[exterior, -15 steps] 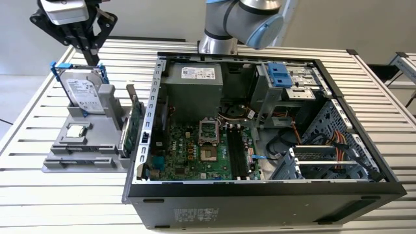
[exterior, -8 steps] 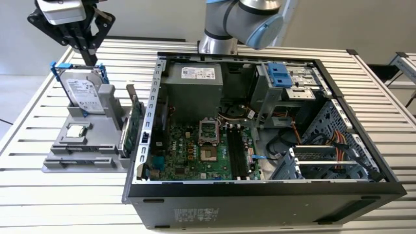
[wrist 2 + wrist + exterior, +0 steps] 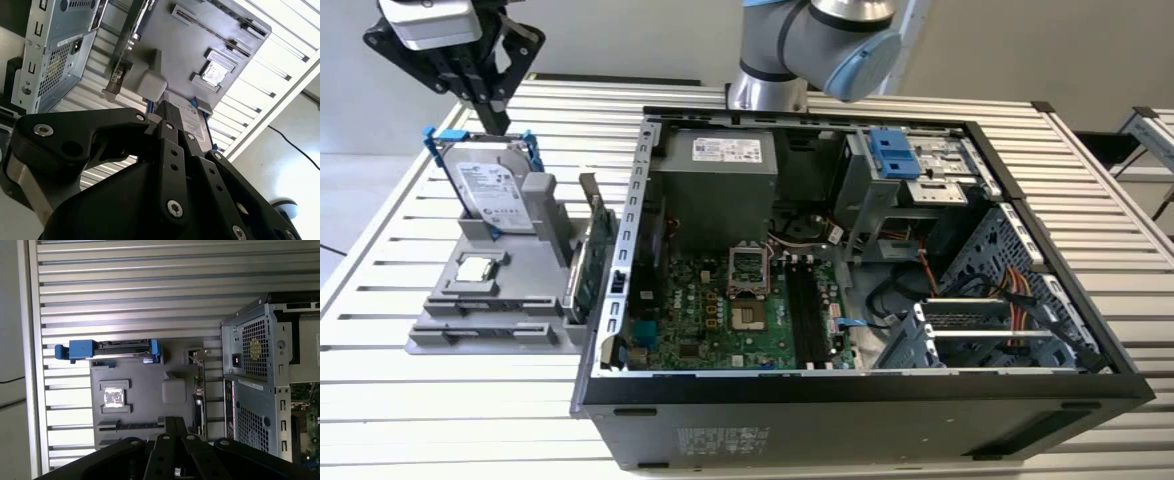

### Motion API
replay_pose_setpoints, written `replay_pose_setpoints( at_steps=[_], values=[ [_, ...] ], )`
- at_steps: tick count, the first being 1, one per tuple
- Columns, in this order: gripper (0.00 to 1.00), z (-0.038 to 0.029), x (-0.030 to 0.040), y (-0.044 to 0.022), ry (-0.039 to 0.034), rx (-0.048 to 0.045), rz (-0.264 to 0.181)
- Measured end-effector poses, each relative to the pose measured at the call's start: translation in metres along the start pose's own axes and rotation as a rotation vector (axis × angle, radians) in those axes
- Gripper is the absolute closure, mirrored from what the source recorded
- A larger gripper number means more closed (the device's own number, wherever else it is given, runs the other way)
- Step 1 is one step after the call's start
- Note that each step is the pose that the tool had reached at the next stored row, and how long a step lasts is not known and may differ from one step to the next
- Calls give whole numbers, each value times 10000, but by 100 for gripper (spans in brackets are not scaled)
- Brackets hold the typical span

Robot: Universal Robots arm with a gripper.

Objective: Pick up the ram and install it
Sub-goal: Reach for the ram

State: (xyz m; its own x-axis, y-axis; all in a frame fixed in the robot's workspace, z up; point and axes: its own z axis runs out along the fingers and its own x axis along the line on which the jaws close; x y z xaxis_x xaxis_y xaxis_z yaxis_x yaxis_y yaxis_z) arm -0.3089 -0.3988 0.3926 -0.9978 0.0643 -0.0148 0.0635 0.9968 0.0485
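My gripper (image 3: 496, 122) hangs shut and holds nothing, high over the far end of the grey parts holder (image 3: 447, 335) at the exterior view's left, just above the silver hard drive (image 3: 494, 190) with blue rails. In both wrist views the black fingers (image 3: 170, 432) (image 3: 166, 130) are pressed together. I cannot pick out the ram for certain. A thin dark line marks an empty long slot of the holder, under the fingers in the first wrist view. The open computer case (image 3: 1067, 395) shows black memory slots (image 3: 803, 315) on its green motherboard.
A green card (image 3: 591, 265) stands on edge between the holder and the case wall. A small square chip (image 3: 478, 268) sits in the holder's middle. The arm's base (image 3: 767, 90) stands behind the case. The slatted metal table (image 3: 400, 400) runs all around.
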Motion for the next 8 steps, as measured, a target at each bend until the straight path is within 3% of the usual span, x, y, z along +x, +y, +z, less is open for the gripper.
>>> replay_pose_setpoints(
  at_steps=[8],
  values=[
    [100, -2, 151, -10, 4, -1, -78]
  ],
)
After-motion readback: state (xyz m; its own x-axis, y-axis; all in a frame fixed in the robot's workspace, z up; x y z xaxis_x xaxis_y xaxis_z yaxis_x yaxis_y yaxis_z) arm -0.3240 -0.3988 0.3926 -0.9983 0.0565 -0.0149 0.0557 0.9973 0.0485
